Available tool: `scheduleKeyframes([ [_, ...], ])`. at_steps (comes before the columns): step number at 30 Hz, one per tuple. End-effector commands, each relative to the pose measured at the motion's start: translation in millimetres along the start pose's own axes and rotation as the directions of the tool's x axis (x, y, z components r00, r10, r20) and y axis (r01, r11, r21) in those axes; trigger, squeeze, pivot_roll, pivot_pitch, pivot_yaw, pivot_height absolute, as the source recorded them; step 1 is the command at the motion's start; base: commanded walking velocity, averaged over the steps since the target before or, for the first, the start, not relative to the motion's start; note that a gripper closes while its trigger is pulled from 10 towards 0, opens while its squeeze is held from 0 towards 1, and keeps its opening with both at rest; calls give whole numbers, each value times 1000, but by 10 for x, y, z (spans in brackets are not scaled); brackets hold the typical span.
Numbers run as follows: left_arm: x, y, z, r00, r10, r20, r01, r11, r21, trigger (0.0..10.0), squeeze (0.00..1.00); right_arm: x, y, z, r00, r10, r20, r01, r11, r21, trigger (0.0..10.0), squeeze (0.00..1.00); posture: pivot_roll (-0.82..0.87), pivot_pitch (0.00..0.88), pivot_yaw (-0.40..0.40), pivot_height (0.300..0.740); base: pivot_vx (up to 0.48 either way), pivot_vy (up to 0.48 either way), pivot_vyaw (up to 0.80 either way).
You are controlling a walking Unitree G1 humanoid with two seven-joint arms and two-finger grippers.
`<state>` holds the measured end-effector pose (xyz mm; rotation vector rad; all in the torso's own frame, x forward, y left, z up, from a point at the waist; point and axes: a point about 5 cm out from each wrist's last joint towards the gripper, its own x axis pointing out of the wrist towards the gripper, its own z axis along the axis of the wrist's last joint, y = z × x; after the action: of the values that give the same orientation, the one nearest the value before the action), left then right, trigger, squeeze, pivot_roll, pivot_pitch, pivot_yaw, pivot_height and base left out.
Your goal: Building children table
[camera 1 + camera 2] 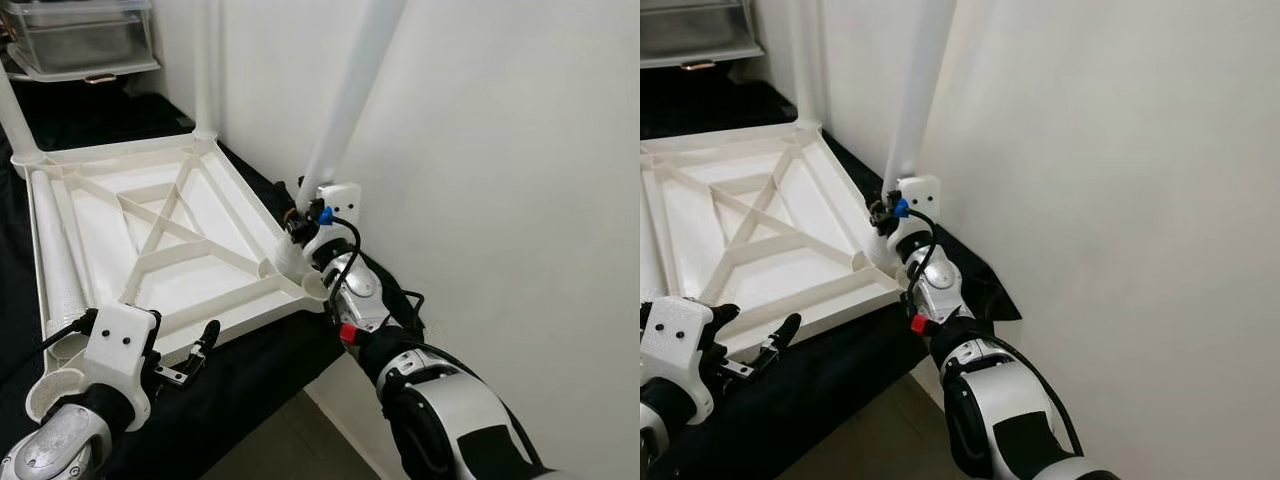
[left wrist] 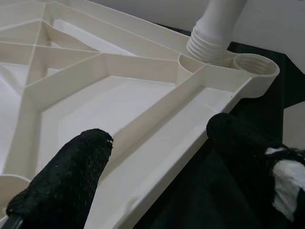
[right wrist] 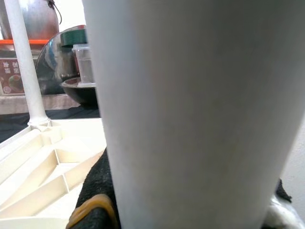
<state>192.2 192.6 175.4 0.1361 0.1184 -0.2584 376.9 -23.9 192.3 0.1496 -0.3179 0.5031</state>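
The white plastic tabletop lies upside down on a black cloth. Two white legs stand upright in its far corners, and a loose leg lies along its left side. My right gripper is shut on a tilted white leg. That leg's threaded end rests just beside the open corner socket at the near right. My left gripper is open at the tabletop's near rim, with its fingers apart on either side of the rim.
A white wall stands close on the right. Clear plastic bins sit at the back left. Tiled floor shows below the edge of the black cloth.
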Motion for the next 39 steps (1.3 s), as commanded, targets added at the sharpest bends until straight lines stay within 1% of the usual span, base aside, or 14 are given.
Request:
scheduleKeyframes([
  [1,-12,-27,29,1000,-6,3,6,1000,-4,10000,0,-55,60,-145,997,24,-73,-21,999,30,0,0,219,145,-165,740,0,0,0],
  [14,-4,-14,52,1000,5,5,-5,1000,-7,10000,0,-158,282,-424,972,98,-212,-49,973,225,0,0,210,150,-169,740,0,0,0],
  [20,41,42,76,999,30,20,-30,1000,-5,10000,0,-79,682,-317,968,223,-111,-169,916,365,0,0,178,133,-168,740,0,0,0],
  [21,68,87,84,998,55,27,-55,998,0,10000,0,-46,864,-224,962,267,-61,-223,892,394,0,0,167,121,-168,740,0,0,0],
  [22,68,87,84,998,55,27,-55,998,0,10000,0,-46,864,-224,962,267,-61,-223,892,394,0,0,167,121,-168,740,0,0,0],
  [23,98,142,85,996,86,30,-87,996,5,10000,0,-28,1019,-134,954,300,-17,-265,866,425,0,0,159,109,-171,740,0,0,0],
  [24,98,142,85,996,86,30,-87,996,5,10000,0,-28,1019,-134,954,300,-17,-265,866,425,0,0,159,109,-171,740,0,0,0],
  [26,146,367,119,974,222,44,-223,974,28,10000,0,-35,1415,105,924,378,64,-360,799,482,0,0,158,84,-181,740,0,0,0],
  [27,146,367,119,974,222,44,-223,974,28,10000,0,-35,1415,105,924,378,64,-360,799,482,0,0,158,84,-181,740,0,0,0],
  [28,147,488,154,954,292,60,-294,955,31,10000,0,-51,1558,203,910,404,93,-393,771,501,0,0,159,76,-183,740,0,0,0],
  [32,140,573,182,937,341,72,-344,939,27,10000,0,-65,1643,265,900,421,109,-414,753,511,0,0,159,73,-185,740,0,0,0],
  [33,90,727,207,900,428,81,-432,902,26,10000,0,-93,1725,323,882,455,121,-448,731,515,0,0,159,52,-191,740,0,0,0],
  [36,-2,925,205,838,541,77,-544,838,35,10000,0,-150,1772,334,851,512,115,-494,710,501,0,0,157,37,-194,740,0,0,0],
  [39,-24,977,177,814,576,68,-579,814,38,10000,0,-195,1661,283,850,519,90,-494,729,474,0,0,157,29,-198,740,0,0,0],
])
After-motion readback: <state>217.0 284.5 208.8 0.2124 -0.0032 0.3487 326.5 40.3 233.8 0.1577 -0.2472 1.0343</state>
